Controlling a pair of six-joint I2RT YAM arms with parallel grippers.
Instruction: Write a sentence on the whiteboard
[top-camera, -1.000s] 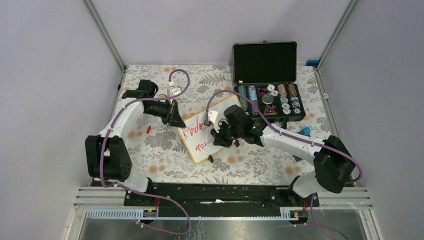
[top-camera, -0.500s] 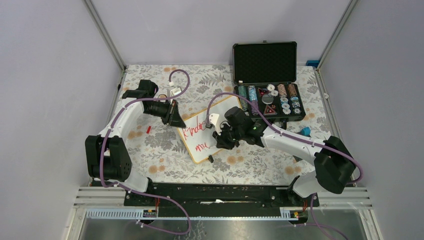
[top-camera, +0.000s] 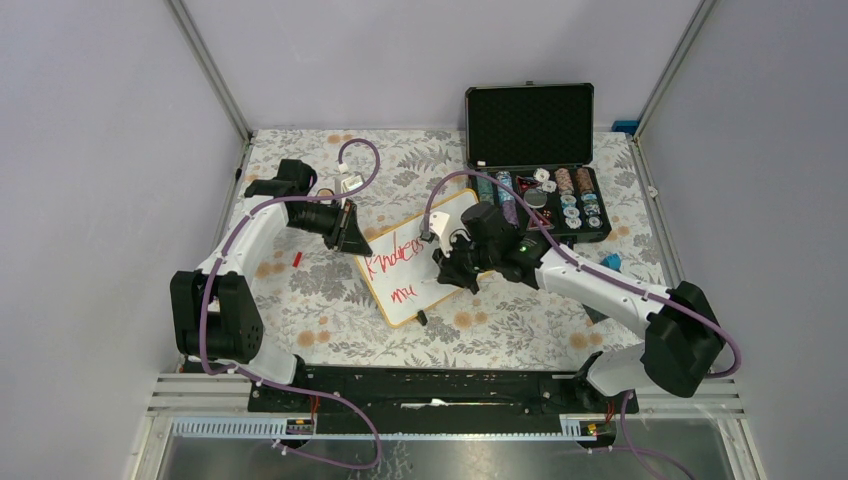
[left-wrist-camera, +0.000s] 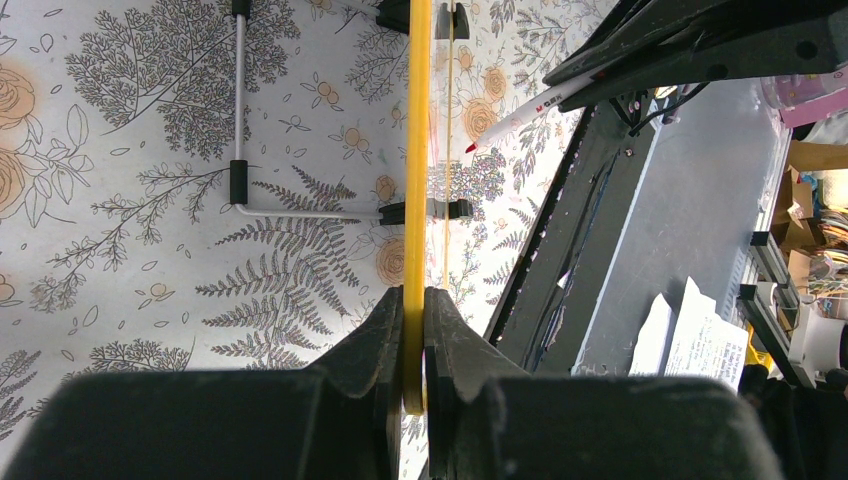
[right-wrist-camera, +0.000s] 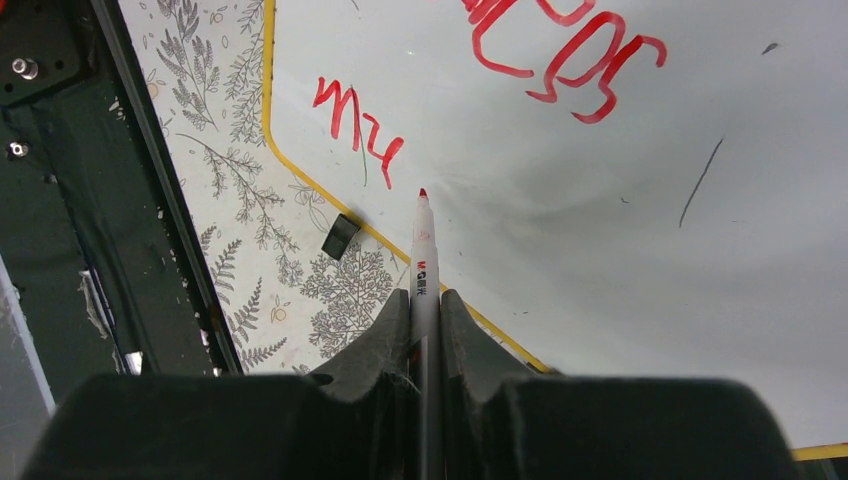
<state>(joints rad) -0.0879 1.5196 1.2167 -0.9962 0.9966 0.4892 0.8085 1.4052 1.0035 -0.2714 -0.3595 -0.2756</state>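
The whiteboard (top-camera: 432, 222) lies tilted on the flowered table, its rim yellowish. Red lettering, the sentence (top-camera: 396, 254), fills two lines, with the lower line reading "mu" (right-wrist-camera: 356, 120). My left gripper (top-camera: 352, 233) is shut on the board's rim (left-wrist-camera: 417, 180), which I see edge-on in the left wrist view. My right gripper (top-camera: 452, 272) is shut on a white marker (right-wrist-camera: 424, 262). The marker's red tip (right-wrist-camera: 422, 192) is just right of "mu", lifted clear of the board surface (right-wrist-camera: 600, 230).
An open black case (top-camera: 530, 125) of poker chips stands at the back right, close behind my right arm. A blue object (top-camera: 610, 262) lies right of the board and a small red piece (top-camera: 297, 258) left of it. A black foot (right-wrist-camera: 340, 236) sticks out below the board's near rim.
My right arm has shifted to the right along the board with the marker, uncovering more of the upper red line. The left arm and the board have stayed put.
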